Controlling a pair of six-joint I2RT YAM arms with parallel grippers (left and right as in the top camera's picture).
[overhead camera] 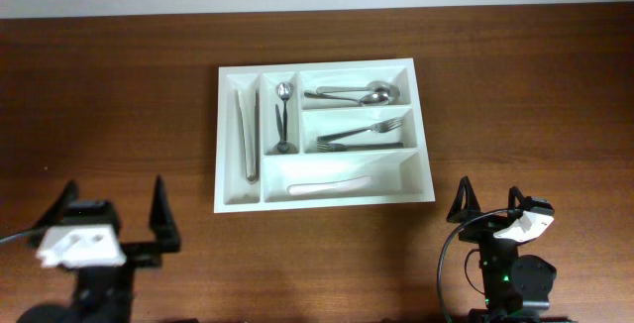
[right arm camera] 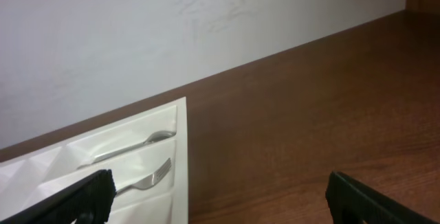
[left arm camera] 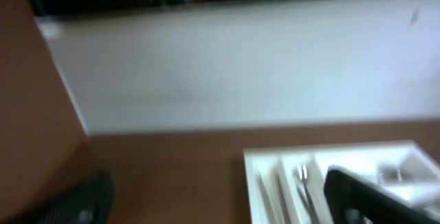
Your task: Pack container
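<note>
The white cutlery tray, the container (overhead camera: 226, 135), lies in the middle of the brown table. Its far-left upright slot holds long utensils (overhead camera: 246, 130). The second upright slot holds small spoons (overhead camera: 283, 115). The top long slot holds spoons (overhead camera: 357, 93), the middle one forks (overhead camera: 362, 133), the bottom one a white knife (overhead camera: 327, 186). My left gripper (overhead camera: 111, 209) is open and empty at the front left. My right gripper (overhead camera: 490, 199) is open and empty at the front right. The tray also shows in the left wrist view (left arm camera: 265, 183) and the right wrist view (right arm camera: 180, 155).
The brown wooden table (overhead camera: 515, 85) runs to a white wall at the back (right arm camera: 137, 38). The left wrist view is blurred.
</note>
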